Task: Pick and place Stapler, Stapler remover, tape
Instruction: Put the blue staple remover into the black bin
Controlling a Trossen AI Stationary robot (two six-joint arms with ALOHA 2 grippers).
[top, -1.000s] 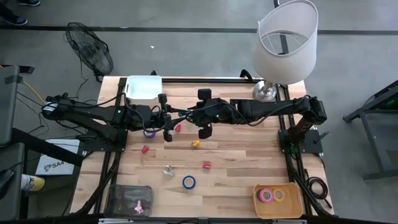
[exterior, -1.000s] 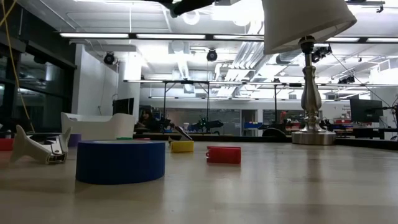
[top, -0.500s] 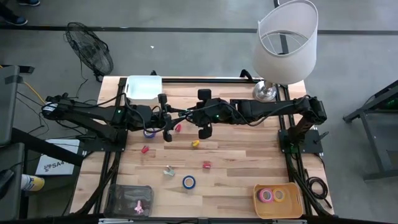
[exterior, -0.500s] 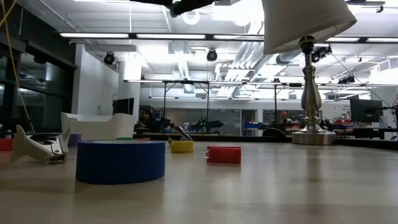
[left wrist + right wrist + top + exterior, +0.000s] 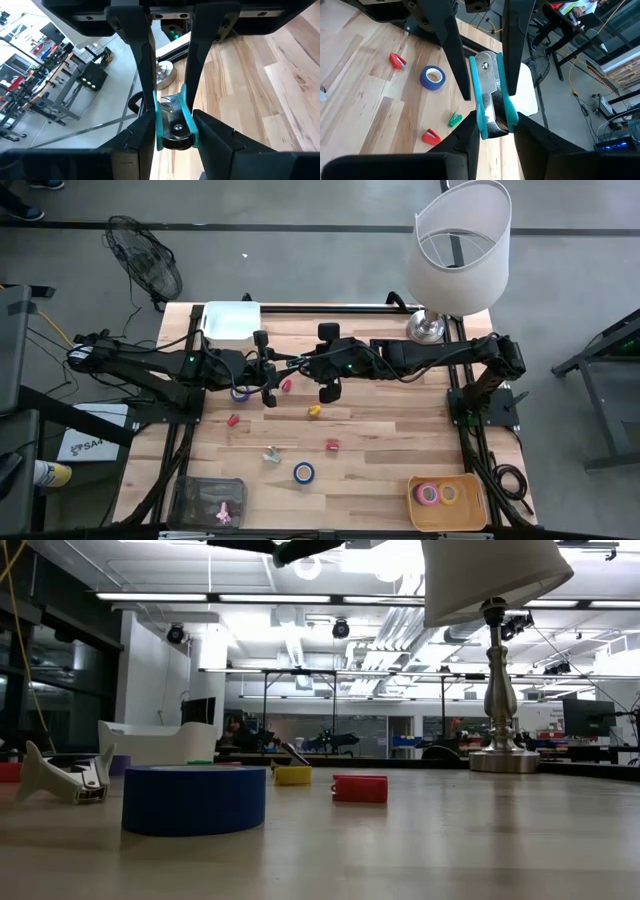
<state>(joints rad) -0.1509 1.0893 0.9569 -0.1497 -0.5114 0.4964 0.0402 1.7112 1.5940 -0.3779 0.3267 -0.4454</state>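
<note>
**Both grippers clamp one teal staple remover above the table's middle**

The left gripper (image 5: 268, 372) and the right gripper (image 5: 322, 373) meet nose to nose in the air, just on the lamp (image 5: 455, 255) side of the white bin (image 5: 231, 321). Each has its fingers (image 5: 142, 75) narrowed onto the same teal staple remover (image 5: 173, 120), which shows between the pads in both wrist views. Lamp as landmark: the blue tape roll (image 5: 304, 473) lies well away from it toward the table's near edge, with a white stapler remover (image 5: 270, 453) just beside the roll. A red piece (image 5: 332, 445) and a yellow piece (image 5: 314, 410) lie between the roll and the grippers. The yellow tray (image 5: 474, 502) with pink tape sits at the near corner on the lamp's side.
</note>
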